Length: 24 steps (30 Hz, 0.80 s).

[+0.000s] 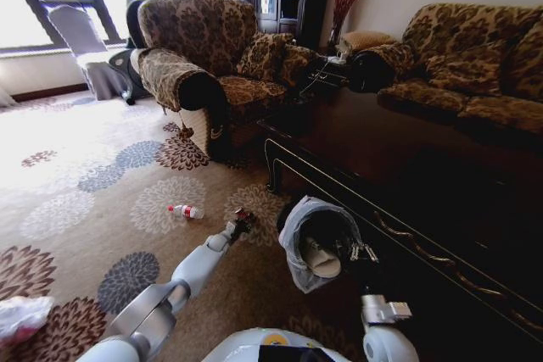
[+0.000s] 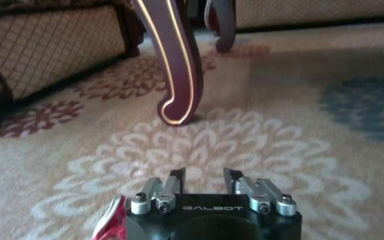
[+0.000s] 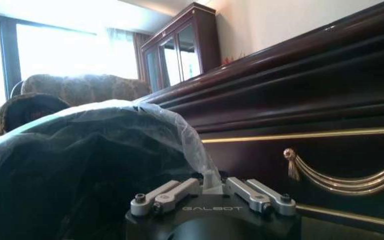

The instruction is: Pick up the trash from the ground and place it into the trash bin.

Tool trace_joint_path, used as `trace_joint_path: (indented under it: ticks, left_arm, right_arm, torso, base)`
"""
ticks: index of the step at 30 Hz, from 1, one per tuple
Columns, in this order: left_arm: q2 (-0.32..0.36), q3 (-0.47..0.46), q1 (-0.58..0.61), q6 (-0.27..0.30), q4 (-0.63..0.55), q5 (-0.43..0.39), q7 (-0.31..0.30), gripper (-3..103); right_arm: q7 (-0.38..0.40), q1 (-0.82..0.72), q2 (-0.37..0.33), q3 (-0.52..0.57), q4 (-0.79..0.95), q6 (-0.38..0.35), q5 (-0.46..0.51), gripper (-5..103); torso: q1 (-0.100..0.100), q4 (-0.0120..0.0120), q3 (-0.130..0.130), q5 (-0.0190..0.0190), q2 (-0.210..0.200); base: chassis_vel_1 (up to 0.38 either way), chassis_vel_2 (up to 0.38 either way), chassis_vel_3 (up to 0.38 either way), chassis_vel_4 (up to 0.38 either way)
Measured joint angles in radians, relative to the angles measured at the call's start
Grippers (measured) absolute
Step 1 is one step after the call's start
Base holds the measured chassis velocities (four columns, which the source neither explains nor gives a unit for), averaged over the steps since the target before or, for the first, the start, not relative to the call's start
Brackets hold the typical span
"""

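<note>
The trash bin [image 1: 299, 225], black with a pale plastic liner, hangs tilted just above the carpet beside the dark table, and a white cup [image 1: 321, 258] lies inside it. My right gripper [image 1: 363, 252] is shut on its rim and liner [image 3: 209, 181]. A clear bottle with a red label [image 1: 185, 210] lies on the carpet. My left gripper [image 1: 241, 225] hovers low to the right of the bottle, open, with nothing between its fingers [image 2: 176, 178]. A red-and-white scrap [image 2: 110, 226] shows beside its body. A pink-white bag [image 1: 19, 315] lies at the near left.
The dark wooden table [image 1: 407, 175] runs along the right; its curved leg [image 2: 176, 65] stands ahead of the left gripper. An armchair [image 1: 212, 57] and a sofa [image 1: 475, 65] stand behind. Open patterned carpet [image 1: 85, 184] spreads to the left.
</note>
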Motion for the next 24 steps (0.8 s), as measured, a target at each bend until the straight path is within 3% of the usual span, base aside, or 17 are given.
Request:
trace_joint_path:
  ticks: [1, 5, 6, 7, 9, 10, 15, 19, 22, 24]
  left_arm:
    - [0.0, 0.0, 0.0, 0.0, 0.0, 0.0, 0.0, 39]
    - [0.003, 0.0, -0.002, 0.001, 0.006, -0.016, -0.003, 60]
    - [0.003, 0.0, -0.002, 0.001, 0.006, -0.016, -0.003, 60]
    - [-0.003, -0.003, -0.009, 0.0, 0.03, -0.013, -0.004, 60]
    - [-0.023, -0.011, -0.027, -0.005, 0.089, -0.003, -0.007, 72]
    - [-0.023, -0.011, -0.027, -0.005, 0.089, -0.003, -0.007, 72]
    - [-0.046, -0.01, -0.049, -0.02, 0.169, 0.026, -0.007, 94]
    - [-0.074, -0.027, -0.061, -0.016, 0.217, 0.064, -0.012, 86]
    - [-0.088, -0.036, -0.071, -0.026, 0.246, 0.082, 0.011, 70]
    - [-0.09, -0.038, -0.071, -0.027, 0.247, 0.083, 0.013, 70]
  right_arm:
    - [0.0, 0.0, 0.0, 0.0, 0.0, 0.0, 0.0, 0]
    - [0.0, 0.012, 0.002, -0.006, -0.005, 0.0, 0.0, 0]
    - [0.0, 0.012, 0.002, -0.006, -0.005, 0.0, 0.0, 0]
    - [0.0, 0.012, 0.002, -0.007, -0.005, 0.0, 0.0, 0]
    - [0.0, 0.011, 0.002, -0.007, -0.007, -0.001, 0.0, 0]
    - [0.0, 0.011, 0.002, -0.007, -0.007, -0.001, 0.0, 0]
    - [0.0, 0.001, 0.0, -0.003, -0.007, -0.001, 0.001, 0]
    - [0.0, 0.0, -0.003, -0.002, -0.009, 0.0, 0.002, 0]
    - [0.0, -0.009, -0.004, 0.001, -0.012, 0.007, 0.004, 0]
    - [0.0, -0.011, -0.004, 0.002, -0.013, 0.009, 0.005, 0]
  torso:
    - [0.0, 0.0, 0.0, 0.0, 0.0]
    - [0.0, 0.0002, 0.0, 0.0, 0.0]
    - [0.0, 0.0002, 0.0, 0.0, 0.0]
    - [0.0, 0.0002, 0.0, -0.0001, 0.0]
    - [0.0, 0.0001, 0.0, 0.0, 0.0]
    - [0.0, 0.0001, 0.0, 0.0, 0.0]
    - [0.0, 0.0, 0.0, 0.0001, 0.0]
    - [0.0, 0.0, 0.0, -0.0002, 0.0]
    - [0.0, 0.0001, 0.0, 0.0003, 0.0]
    - [0.0, 0.0001, 0.0, 0.0003, 0.0]
  base:
    - [0.0, 0.0, 0.0, 0.0]
    - [0.0, 0.0, 0.0, 0.0]
    - [0.0, 0.0, 0.0, 0.0]
    - [0.0, 0.0, 0.0, 0.0]
    - [0.0, 0.0, 0.0, 0.0]
    - [0.0, 0.0, 0.0, 0.0]
    - [0.0, 0.0, 0.0, 0.0]
    - [0.0, 0.0, 0.0, 0.0]
    - [0.0, 0.0, 0.0, 0.0]
    - [0.0, 0.0, 0.0, 0.0]
